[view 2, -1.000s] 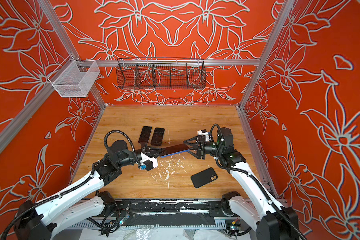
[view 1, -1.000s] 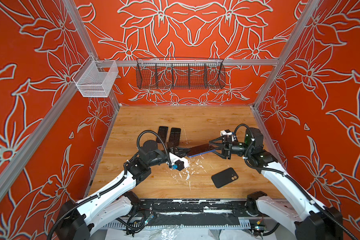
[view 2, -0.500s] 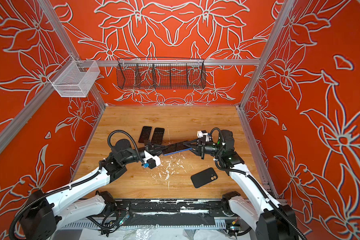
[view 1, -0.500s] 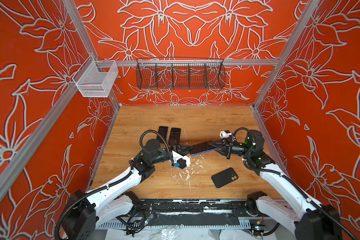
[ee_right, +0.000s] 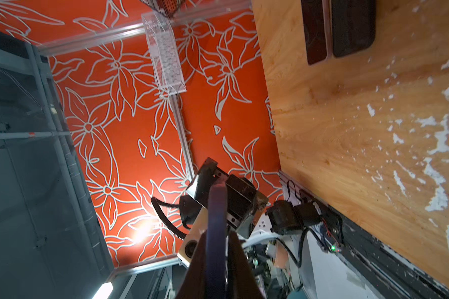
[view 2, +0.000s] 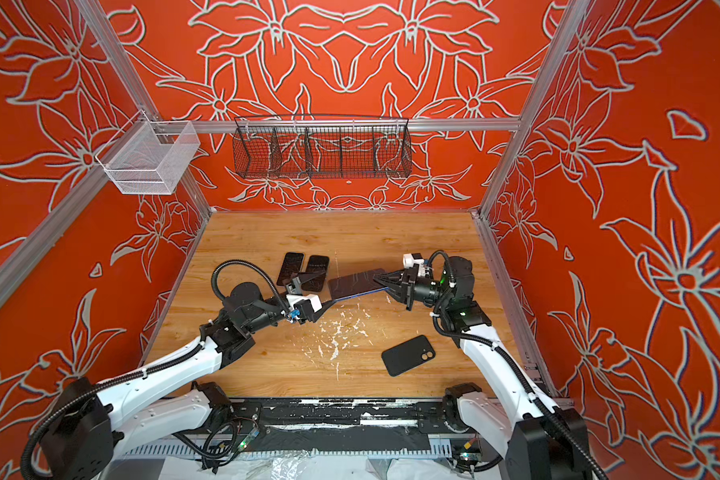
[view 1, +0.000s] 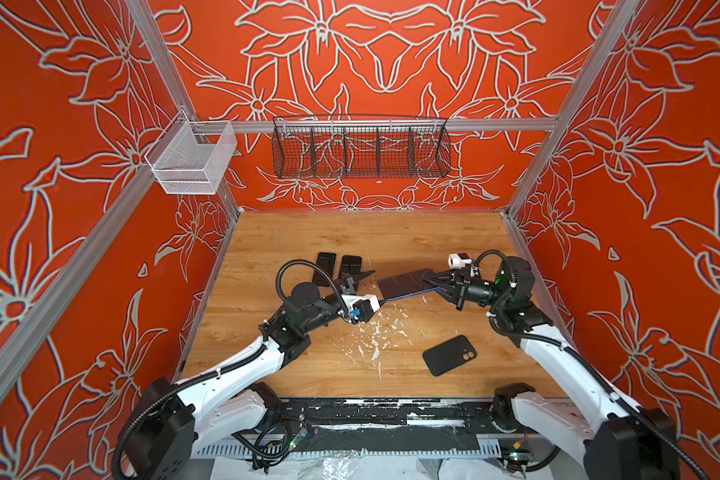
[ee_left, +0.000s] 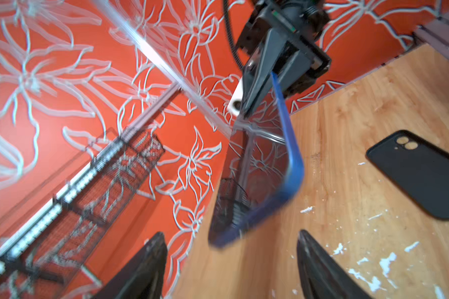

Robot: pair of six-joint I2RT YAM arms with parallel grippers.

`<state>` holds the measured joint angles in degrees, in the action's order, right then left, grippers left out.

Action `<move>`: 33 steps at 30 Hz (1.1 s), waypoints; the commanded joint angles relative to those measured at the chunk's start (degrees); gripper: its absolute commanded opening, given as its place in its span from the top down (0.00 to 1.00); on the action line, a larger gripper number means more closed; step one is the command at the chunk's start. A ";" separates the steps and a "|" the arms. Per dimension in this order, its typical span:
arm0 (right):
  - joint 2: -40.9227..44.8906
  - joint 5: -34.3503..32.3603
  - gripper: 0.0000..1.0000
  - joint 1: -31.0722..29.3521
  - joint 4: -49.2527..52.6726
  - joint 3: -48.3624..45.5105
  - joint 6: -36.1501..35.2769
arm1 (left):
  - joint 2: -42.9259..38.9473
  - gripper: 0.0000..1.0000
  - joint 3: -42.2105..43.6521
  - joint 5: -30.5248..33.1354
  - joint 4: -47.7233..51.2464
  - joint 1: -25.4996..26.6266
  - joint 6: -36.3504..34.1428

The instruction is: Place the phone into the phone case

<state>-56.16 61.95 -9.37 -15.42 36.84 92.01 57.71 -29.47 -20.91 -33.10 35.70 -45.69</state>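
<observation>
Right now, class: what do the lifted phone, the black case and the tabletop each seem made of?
Phone: glossy glass face, mirroring the wall pattern; blue rim, metal or plastic. Black case: matte, no glare, probably silicone or soft plastic. Tabletop: wood-grain print, likely laminate, chipped white in spots.

Left gripper (view 1: pixel 376 286) stands spread wide; right gripper (view 1: pixel 428 282) pinches tight, facing it.

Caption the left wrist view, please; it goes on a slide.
Right gripper pinches the blue-edged phone by one end; left gripper open near the other, black case lying on the table.
</observation>
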 commanded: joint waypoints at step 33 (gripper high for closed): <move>21.13 -56.94 1.00 4.26 68.95 23.39 -68.01 | 39.39 0.31 -39.08 12.38 71.04 27.82 135.77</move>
<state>-37.41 7.40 -5.34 52.90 59.24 27.03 93.10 -64.88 -8.71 34.26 60.40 78.56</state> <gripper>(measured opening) 0.137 0.697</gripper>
